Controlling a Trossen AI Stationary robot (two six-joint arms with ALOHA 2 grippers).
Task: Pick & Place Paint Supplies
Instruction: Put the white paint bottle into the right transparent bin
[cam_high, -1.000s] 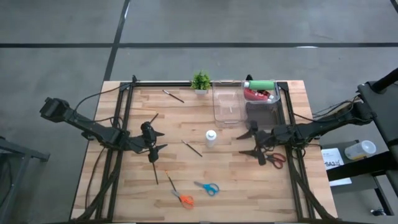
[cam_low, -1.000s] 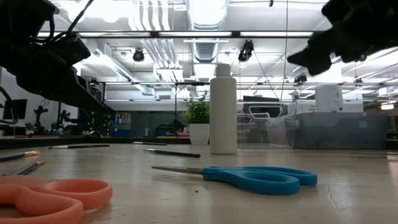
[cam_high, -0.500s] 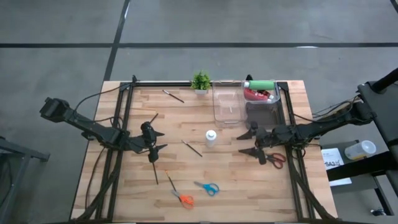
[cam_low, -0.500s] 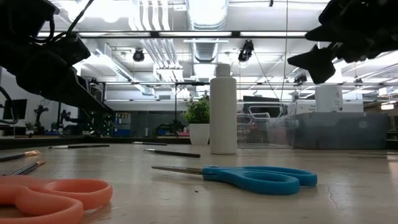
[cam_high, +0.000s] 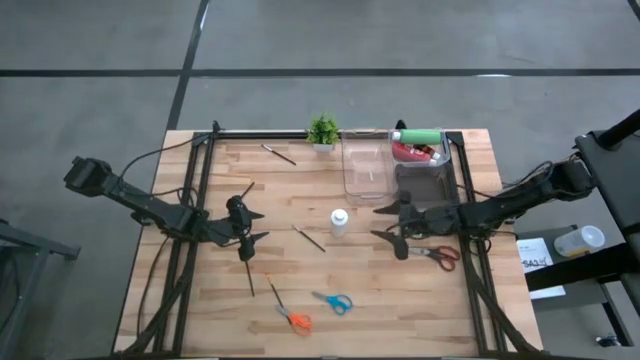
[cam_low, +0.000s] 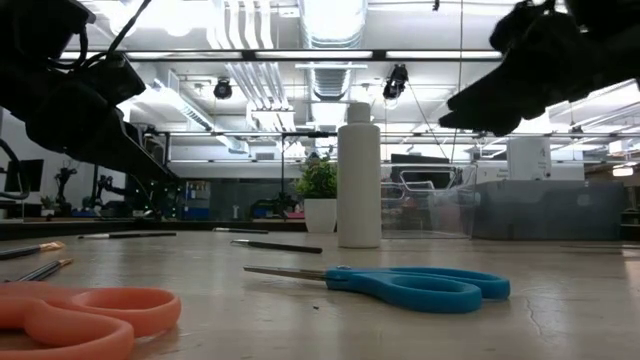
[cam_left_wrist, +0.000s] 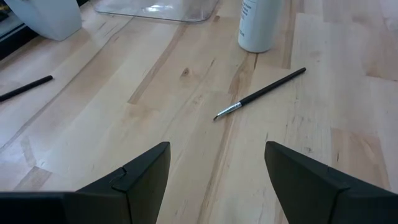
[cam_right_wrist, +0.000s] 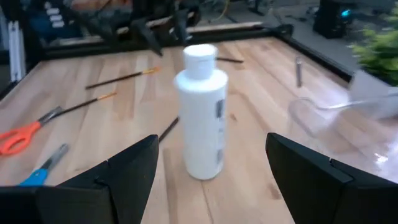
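From above, I have the right gripper (cam_high: 384, 223) beside the white bottle (cam_high: 340, 222), fingers spread wide and empty, lined up for a side grasp. My left gripper (cam_high: 250, 225) waits open over the surface (cam_high: 230, 300), holding nothing. Green and red bottles already lie in the grey bin (cam_high: 420, 178).

At table height, the white bottle (cam_low: 358, 176) stands upright behind the blue scissors (cam_low: 400, 285).

On the left wrist, a brush (cam_left_wrist: 260, 94) lies loose ahead.

On the right wrist, the bottle (cam_right_wrist: 201, 112) stands ahead of my open fingers (cam_right_wrist: 134, 171), not yet touched.

bottle (cam_high: 339, 222): white | scissors (cam_high: 333, 301): blue | scissors (cam_high: 293, 320): orange | plant (cam_high: 322, 129): green
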